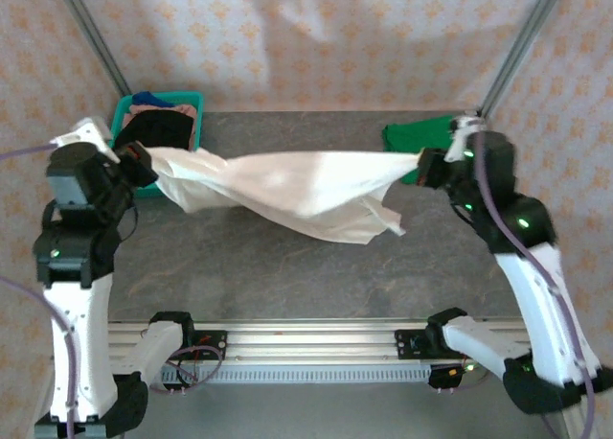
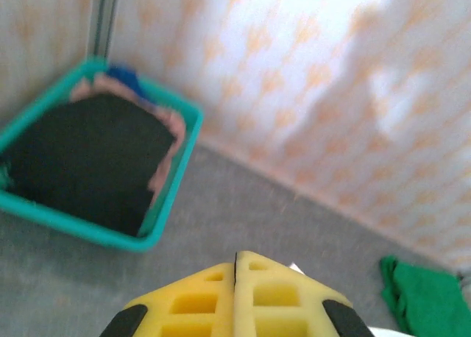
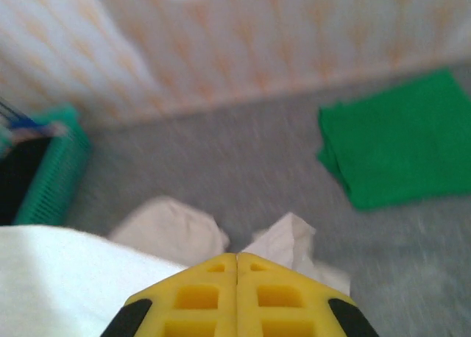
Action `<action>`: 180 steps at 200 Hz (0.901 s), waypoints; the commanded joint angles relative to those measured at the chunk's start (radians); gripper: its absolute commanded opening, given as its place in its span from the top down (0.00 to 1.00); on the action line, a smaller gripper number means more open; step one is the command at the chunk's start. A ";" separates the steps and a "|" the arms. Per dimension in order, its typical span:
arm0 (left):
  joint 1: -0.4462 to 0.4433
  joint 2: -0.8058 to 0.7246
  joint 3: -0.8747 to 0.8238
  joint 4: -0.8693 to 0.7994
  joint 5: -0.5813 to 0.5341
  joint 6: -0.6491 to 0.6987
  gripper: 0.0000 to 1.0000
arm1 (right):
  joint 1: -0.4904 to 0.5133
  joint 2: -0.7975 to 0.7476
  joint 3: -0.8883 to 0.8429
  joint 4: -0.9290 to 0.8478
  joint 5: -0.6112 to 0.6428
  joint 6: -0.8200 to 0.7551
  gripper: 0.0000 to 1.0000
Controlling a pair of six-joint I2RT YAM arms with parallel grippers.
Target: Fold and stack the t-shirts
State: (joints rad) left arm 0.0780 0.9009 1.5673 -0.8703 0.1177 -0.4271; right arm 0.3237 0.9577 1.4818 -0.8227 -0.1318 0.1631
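Observation:
The cream t-shirt (image 1: 287, 192) hangs twisted and stretched above the table between both arms. My left gripper (image 1: 144, 166) is shut on its left end, and a sliver of cloth (image 2: 294, 268) peeks beside the yellow fingertips (image 2: 235, 256). My right gripper (image 1: 422, 161) is shut on the right end; in the right wrist view cream folds (image 3: 171, 230) bulge past the closed gripper (image 3: 236, 256). The green t-shirt (image 1: 418, 136) lies folded flat at the back right of the table, also visible from the right wrist (image 3: 397, 138) and the left wrist (image 2: 427, 293).
A teal basket (image 1: 121, 113) holding dark and coloured clothes stands at the back left corner, close to my left gripper (image 2: 176, 168). Patterned walls close off the back and sides. The grey tabletop (image 1: 287, 276) lies bare under the hanging shirt.

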 commanded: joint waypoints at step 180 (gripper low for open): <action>0.005 0.860 1.133 0.143 0.214 0.024 1.00 | -0.140 0.941 1.247 -0.029 0.188 -0.016 1.00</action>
State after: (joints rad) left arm 0.0792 1.9858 2.8120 -0.8799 0.2981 -0.4099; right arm 0.1951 2.0079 2.6968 -0.8547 0.0132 0.1383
